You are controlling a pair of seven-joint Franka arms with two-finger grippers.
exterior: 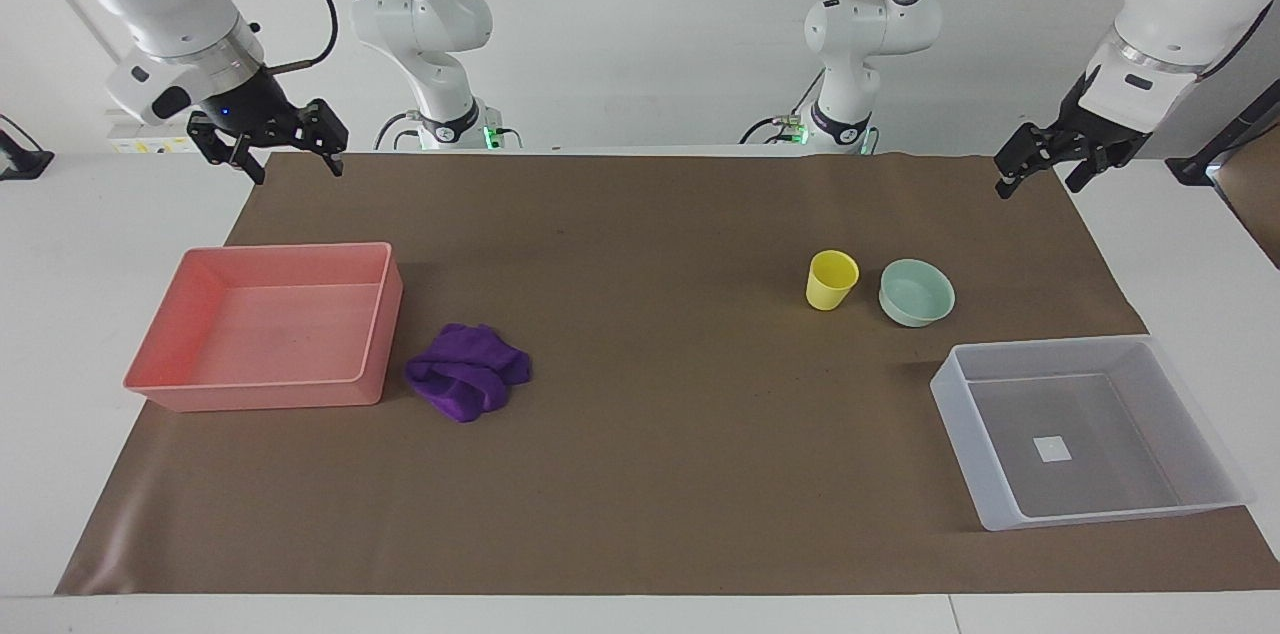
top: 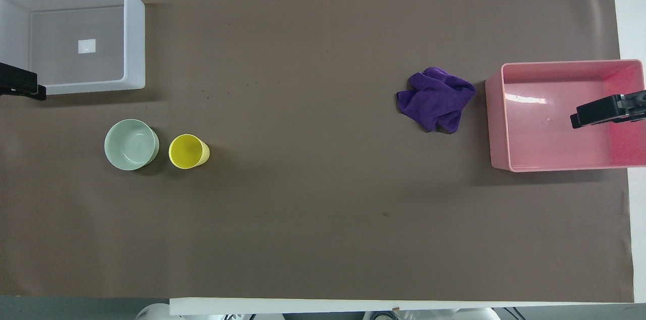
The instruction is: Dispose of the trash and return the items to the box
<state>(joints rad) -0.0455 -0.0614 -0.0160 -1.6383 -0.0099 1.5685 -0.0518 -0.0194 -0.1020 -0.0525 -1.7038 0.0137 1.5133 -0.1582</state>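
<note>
Hovering high at mat corners, both grippers empty: left gripper point(exterior: 1040, 172) and right gripper point(exterior: 268, 146) spread wide, cropped overhead. Purple cloth point(exterior: 468, 383) beside pink bin point(exterior: 375, 334). Yellow cup point(exterior: 832, 279), green bowl point(exterior: 916, 292) near clear box point(exterior: 960, 414); mat middle open.

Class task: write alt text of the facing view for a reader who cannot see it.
On a brown mat, a crumpled purple fabric cloth lies beside an empty salmon-pink rectangular plastic bin; a small yellow plastic cup and pale green round bowl stand near an empty translucent whitish plastic bin. Both arms wait raised, tools open.
</note>
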